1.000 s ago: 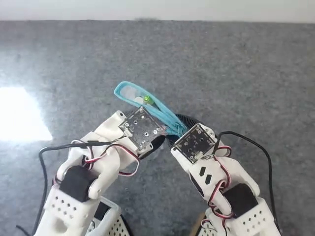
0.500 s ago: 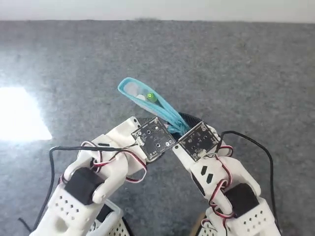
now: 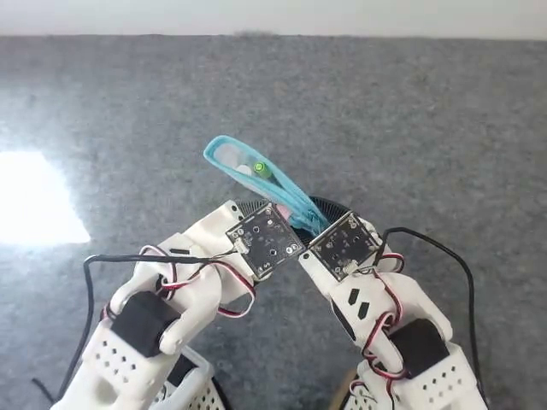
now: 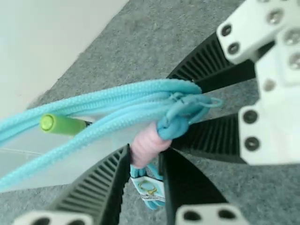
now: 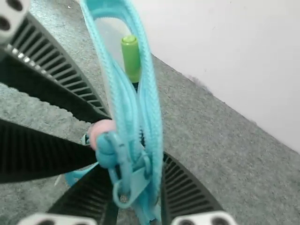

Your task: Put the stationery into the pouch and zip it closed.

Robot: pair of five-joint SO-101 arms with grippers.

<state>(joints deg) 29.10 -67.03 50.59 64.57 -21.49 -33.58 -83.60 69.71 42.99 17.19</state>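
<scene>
A green pen (image 3: 261, 168) is noted inside the pouch (image 3: 229, 160); the zip is found open; the pink pull (image 4: 147, 140) is pinched by the left gripper (image 4: 144, 152), the pouch end by the right gripper (image 5: 133, 171); closing is judged outstanding.

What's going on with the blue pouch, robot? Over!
Left tool shut on pink zip pull. Right tool shut on pouch end. Zip open, green pen sitting in the mouth, maybe in the slider's path.
</scene>
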